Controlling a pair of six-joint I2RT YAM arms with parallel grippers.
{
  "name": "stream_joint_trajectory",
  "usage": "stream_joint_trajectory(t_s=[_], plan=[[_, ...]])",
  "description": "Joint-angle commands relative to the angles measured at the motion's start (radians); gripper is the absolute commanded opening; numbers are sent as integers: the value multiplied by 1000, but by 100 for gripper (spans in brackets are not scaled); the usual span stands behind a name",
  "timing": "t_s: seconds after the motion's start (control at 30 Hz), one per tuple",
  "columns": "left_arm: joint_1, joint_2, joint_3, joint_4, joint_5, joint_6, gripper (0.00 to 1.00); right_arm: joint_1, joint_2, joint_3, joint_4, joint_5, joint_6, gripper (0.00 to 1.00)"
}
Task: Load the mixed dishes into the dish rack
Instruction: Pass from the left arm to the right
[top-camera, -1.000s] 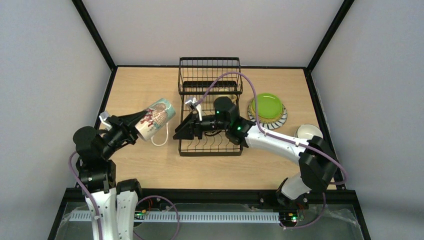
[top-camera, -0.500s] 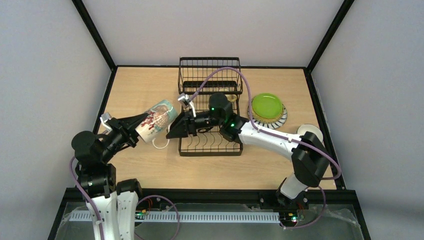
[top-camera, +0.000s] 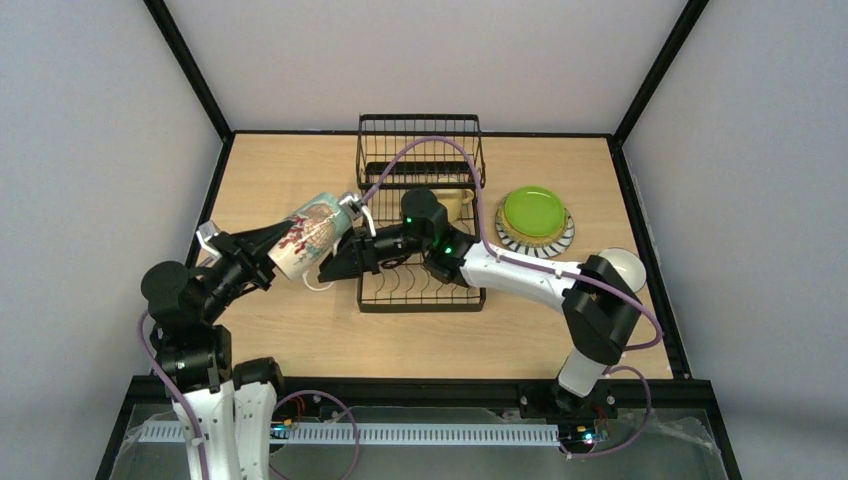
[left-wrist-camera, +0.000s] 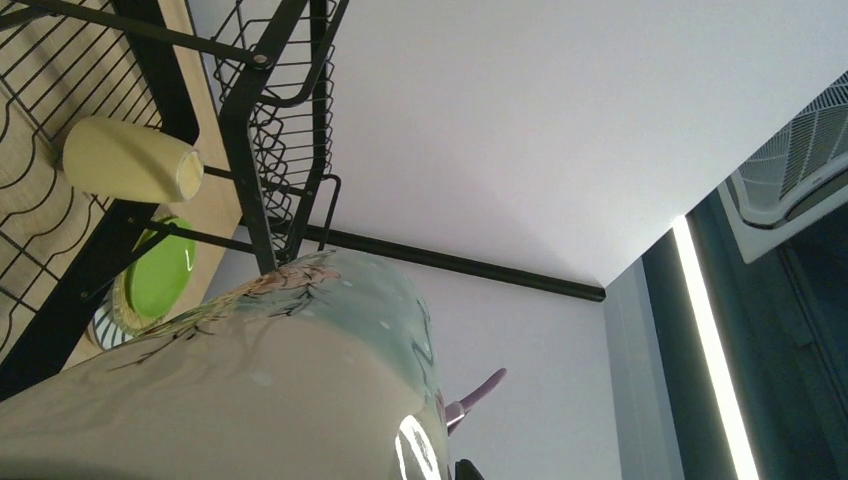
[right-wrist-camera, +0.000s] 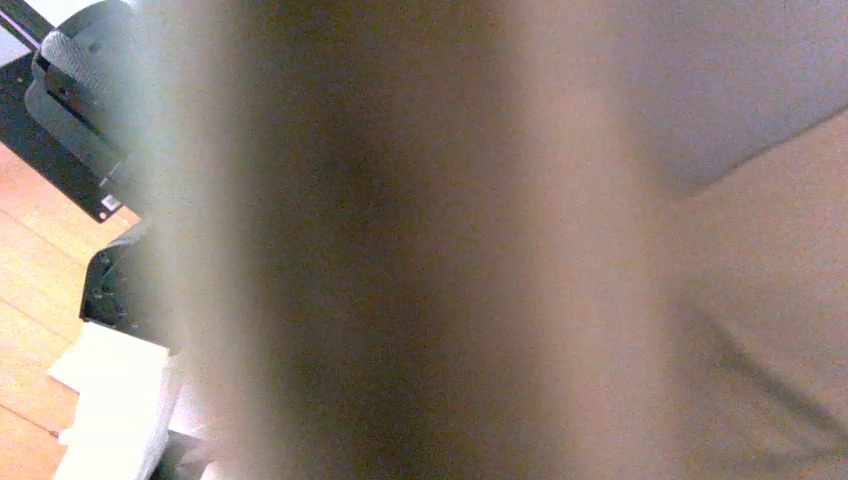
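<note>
My left gripper (top-camera: 272, 252) is shut on the rim of the blue-patterned mug (top-camera: 312, 230), holding it tilted in the air left of the black wire dish rack (top-camera: 420, 150). The mug fills the bottom of the left wrist view (left-wrist-camera: 250, 390). My right gripper (top-camera: 338, 264) reaches across the rack's front; its jaws look open at the mug's base end. The right wrist view is a blur of something very close. A pale yellow mug (top-camera: 455, 199) lies in the rack and also shows in the left wrist view (left-wrist-camera: 130, 160). The lime green plate (top-camera: 532, 211) tops a stack right of the rack.
The striped-rim plate (top-camera: 556, 243) lies at the bottom of that stack. A white bowl (top-camera: 625, 263) stands near the right edge, partly behind my right arm. A purple cable (top-camera: 440, 150) loops over the rack. The cell has black frame posts and grey walls.
My right arm has shifted slightly left across the rack, bringing its gripper closer to the mug. My left gripper has shifted the mug slightly, keeping its hold.
</note>
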Motion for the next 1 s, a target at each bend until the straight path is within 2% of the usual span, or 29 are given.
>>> stream_joint_trajectory(t_s=[0.0, 0.07, 0.23, 0.43, 0.5, 0.6, 0.77, 0.87, 0.97], plan=[[-7, -24, -12, 69, 97, -28, 2, 28, 34, 67, 95, -20, 40, 94], [-7, -29, -20, 67, 99, -26, 2, 30, 49, 78, 109, -23, 57, 89], [-7, -48, -50, 52, 100, -23, 2, 32, 71, 111, 126, -38, 85, 67], [-7, -55, -75, 16, 97, 7, 2, 36, 64, 119, 98, -31, 67, 20], [-7, -48, -72, -22, 97, 43, 2, 36, 52, 121, 72, -20, 46, 9], [-7, -34, -73, -95, 95, 119, 6, 36, 37, 125, 34, -4, 15, 1], [-7, -32, -82, -159, 78, 182, 15, 35, 15, 130, -20, 9, -30, 0], [-7, -34, -88, -203, 70, 221, 31, 36, -4, 130, -53, 29, -64, 0], [-7, -42, -104, -238, 61, 250, 51, 36, -26, 136, -95, 60, -102, 0]])
